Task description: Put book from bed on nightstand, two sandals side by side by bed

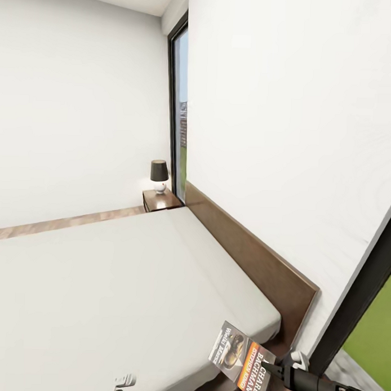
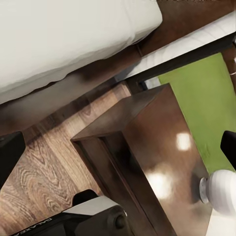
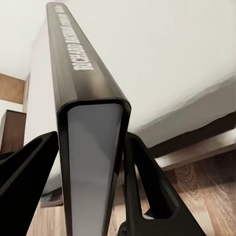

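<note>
My right gripper is shut on the book, a thick paperback with an orange band and "Bachman" lettering. It hangs tilted in the air just off the bed's near corner, by the headboard. In the right wrist view the book stands spine-up between the two black fingers. My left gripper is open above a glossy dark-brown nightstand beside the mattress. A second nightstand stands at the bed's far side. The sandals are out of view.
A white lamp base stands on the near nightstand. A dark-shaded lamp stands on the far one. Dark-framed windows break the white wall behind the headboard. Wood-plank floor runs between the bed and the near nightstand.
</note>
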### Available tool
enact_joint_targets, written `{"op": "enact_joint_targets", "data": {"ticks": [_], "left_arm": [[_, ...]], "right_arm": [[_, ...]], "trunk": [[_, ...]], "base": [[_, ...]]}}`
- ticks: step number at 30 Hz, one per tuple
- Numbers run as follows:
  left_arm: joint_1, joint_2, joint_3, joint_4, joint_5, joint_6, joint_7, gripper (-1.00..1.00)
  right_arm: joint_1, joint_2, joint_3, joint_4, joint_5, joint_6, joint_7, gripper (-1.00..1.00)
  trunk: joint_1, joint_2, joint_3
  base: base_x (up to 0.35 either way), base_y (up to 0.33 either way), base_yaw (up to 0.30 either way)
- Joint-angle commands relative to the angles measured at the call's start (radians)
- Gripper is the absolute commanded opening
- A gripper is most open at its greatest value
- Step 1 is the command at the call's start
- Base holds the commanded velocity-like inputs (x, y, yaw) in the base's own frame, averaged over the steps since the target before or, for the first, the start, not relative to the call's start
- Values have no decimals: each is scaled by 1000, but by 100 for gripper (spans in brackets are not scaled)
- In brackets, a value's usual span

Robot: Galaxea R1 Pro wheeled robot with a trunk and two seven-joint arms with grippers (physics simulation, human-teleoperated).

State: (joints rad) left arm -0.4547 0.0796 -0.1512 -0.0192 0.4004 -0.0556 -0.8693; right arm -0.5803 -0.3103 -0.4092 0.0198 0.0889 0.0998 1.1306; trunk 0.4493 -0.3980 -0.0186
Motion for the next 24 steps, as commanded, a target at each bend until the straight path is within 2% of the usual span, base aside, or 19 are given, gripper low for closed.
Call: {"op": "enact_joint_targets", "data": {"ticks": [1,9,20,24], "left_arm": [[-1,0,-9,1,6,-6,-2,100],[-1,0,-9,1,6,-6,-2,100],[-1,0,-9,1,6,-6,-2,100],[-1,0,-9,1,6,-6,-2,100]], "right_arm": [[-2,0,-10,2,8,9,3,-100],[-1,2,-10,2,8,9,3,-100],[-1,3,-10,1,9,10,4,-100],[-1,3,-10,1,9,11,4,-100]], "trunk": [[1,-2,0],[1,-2,12],[1,-2,14],[1,-2,14]], "base": [[0,0,0],[0,0,0],[0,0,2],[0,0,175]]}}
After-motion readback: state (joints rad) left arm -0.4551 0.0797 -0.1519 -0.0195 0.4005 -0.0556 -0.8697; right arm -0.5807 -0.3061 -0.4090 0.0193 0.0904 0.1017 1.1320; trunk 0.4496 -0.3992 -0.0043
